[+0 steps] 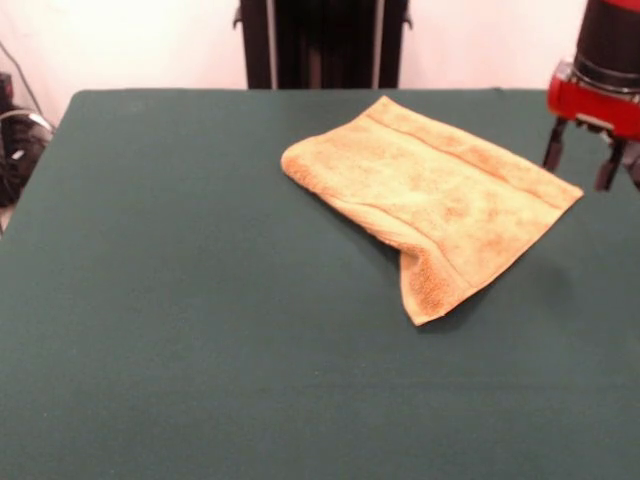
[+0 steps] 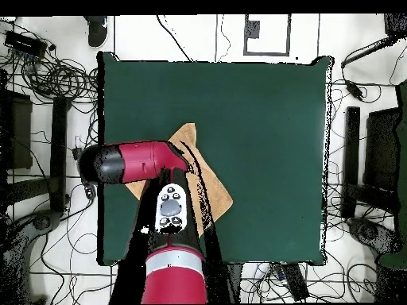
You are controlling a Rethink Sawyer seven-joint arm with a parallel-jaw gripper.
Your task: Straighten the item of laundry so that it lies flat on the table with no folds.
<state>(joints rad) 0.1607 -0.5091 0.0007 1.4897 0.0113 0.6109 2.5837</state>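
- On the green table (image 1: pixel 150 300), towards the robot's side, the orange-tan hand towel (image 1: pixel 430 195) lies folded over itself.
- Your gripper (image 1: pixel 585 160) hangs just beside its right corner, fingers apart, grasping nothing.
- Expect light, limp terry; pinch the top layer's free corner.

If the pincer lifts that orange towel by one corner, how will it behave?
The towel would probably hang limp, since it already lies folded over itself with soft rounded edges. Its looped pile on the table felt likely drags rather than slides. It looks light.
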